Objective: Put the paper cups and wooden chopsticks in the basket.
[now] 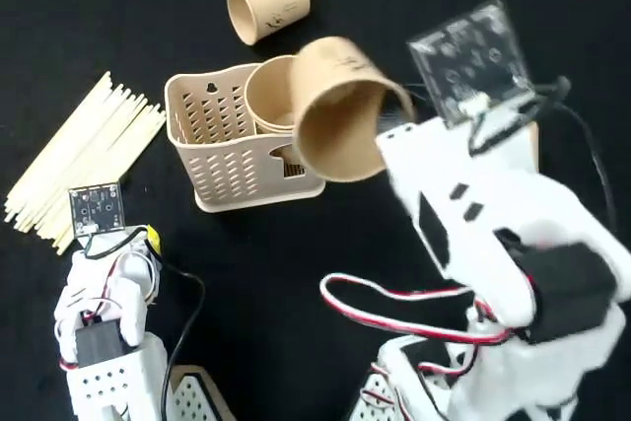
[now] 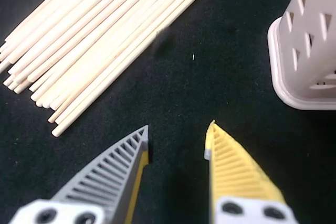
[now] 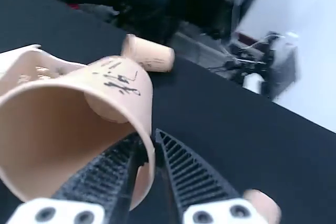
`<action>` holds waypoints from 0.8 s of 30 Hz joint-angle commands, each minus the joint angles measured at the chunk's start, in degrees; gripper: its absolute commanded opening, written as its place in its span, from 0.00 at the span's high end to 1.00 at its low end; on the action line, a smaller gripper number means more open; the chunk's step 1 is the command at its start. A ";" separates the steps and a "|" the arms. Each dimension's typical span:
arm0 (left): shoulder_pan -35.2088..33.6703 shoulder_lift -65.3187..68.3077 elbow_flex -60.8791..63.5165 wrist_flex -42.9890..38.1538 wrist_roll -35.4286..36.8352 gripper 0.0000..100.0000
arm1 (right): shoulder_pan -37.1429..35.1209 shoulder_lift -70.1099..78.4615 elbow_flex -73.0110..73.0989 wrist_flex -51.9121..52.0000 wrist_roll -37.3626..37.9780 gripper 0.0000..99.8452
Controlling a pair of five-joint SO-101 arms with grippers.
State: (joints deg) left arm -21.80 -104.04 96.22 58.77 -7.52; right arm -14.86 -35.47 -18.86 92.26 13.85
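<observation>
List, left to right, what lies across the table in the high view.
wooden chopsticks → basket → paper cup gripped at its rim by the right tool

High view looks steeply down on the black surface (image 1: pixel 276 244); both close wrist views share its beige perforated plastic basket (image 1: pixel 227 170).

Table cover (image 1: pixel 296 273): black cloth, matt, slightly fuzzy.
Basket (image 1: pixel 232 170): beige moulded plastic, smooth, faint sheen.
Paper cups (image 1: pixel 268 9): brown kraft paper, matt. Held cup (image 3: pixel 79 124) smooth inside too.
Chopsticks (image 2: pixel 105 30): pale bare wood, unvarnished (dull, no gloss).
Left gripper (image 2: pixel 177 132), right gripper (image 3: pixel 149 136): ribbed plastic, 2 fingers each, matt.
Arm shells (image 1: pixel 473 204): white plastic, smooth.
</observation>
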 commanded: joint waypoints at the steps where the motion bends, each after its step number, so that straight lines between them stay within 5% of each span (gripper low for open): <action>1: -0.40 -0.44 1.10 -1.05 -0.26 0.82 | -2.73 7.43 -8.22 2.90 -1.67 0.99; 16: -0.31 -0.44 1.10 -1.05 -0.26 0.82 | -2.99 22.73 -14.29 6.95 -3.16 0.99; 24: -0.40 -0.44 1.10 -1.05 -0.26 0.82 | -9.49 25.27 -14.29 6.95 -3.16 0.99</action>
State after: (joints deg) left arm -21.80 -104.04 96.22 58.77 -7.52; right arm -22.15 -10.42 -30.81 98.86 11.12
